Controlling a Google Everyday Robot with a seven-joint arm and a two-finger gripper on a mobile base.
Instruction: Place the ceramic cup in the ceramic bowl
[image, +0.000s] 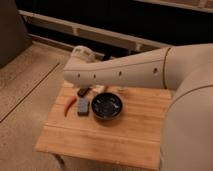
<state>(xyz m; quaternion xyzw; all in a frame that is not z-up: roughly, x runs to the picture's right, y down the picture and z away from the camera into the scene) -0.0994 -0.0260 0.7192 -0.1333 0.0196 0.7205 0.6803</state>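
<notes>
Ceramic bowl (106, 106) sits mid-surface (115, 142). Ceramic cup (121, 90) barely shows just behind it, under the arm (125, 72). Jaws high at back-left, near grey block (82, 107); their opening, cannot tell.

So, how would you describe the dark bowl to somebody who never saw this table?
On the wooden table, look just below the beige arm, whose pincer is hidden under its end at the table's back left corner. There sits the ceramic bowl. It is round, glossy and almost black, and wider than the grey block and the red curved thing beside it.
</notes>
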